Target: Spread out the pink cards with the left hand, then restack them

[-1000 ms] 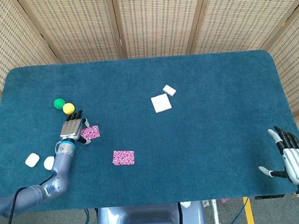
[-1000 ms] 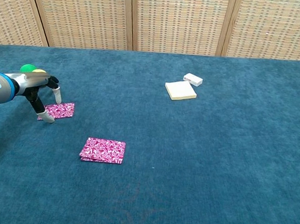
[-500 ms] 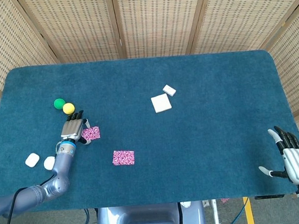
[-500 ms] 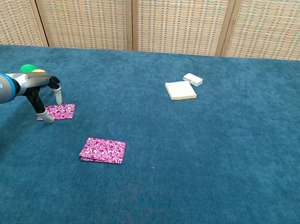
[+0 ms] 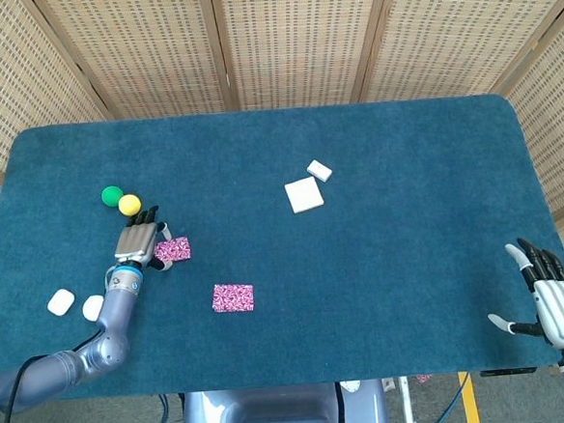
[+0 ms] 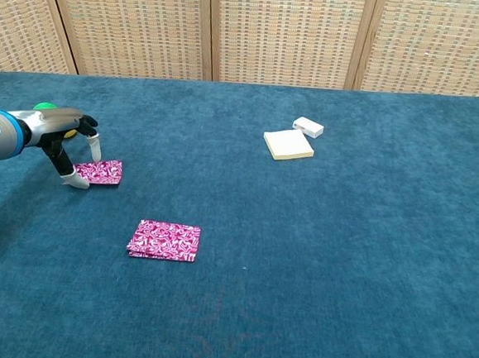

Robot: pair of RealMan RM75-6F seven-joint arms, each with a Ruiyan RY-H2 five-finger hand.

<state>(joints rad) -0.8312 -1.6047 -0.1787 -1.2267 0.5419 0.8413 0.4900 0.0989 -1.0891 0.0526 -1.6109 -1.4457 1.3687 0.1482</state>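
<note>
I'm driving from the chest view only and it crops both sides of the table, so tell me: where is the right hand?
Observer: The right hand sits at the table's near right edge, fingers apart, holding nothing.
Operator: Anything left of the left hand that I can't see?
Observer: Two small white objects lie near the table's left edge, beside the left forearm.
Operator: Are both balls there? I only see a bit of green and yellow behind the left hand.
Observer: Yes, a green ball and a yellow ball lie side by side just beyond the left hand.

Teal surface [image 5: 384, 282] – pink-and-white patterned cards [image 5: 233, 297], green ball [image 5: 111, 195], yellow ball [image 5: 130, 205], cream pad [image 5: 304, 195], silver-and-black left hand [image 5: 137, 241].
</note>
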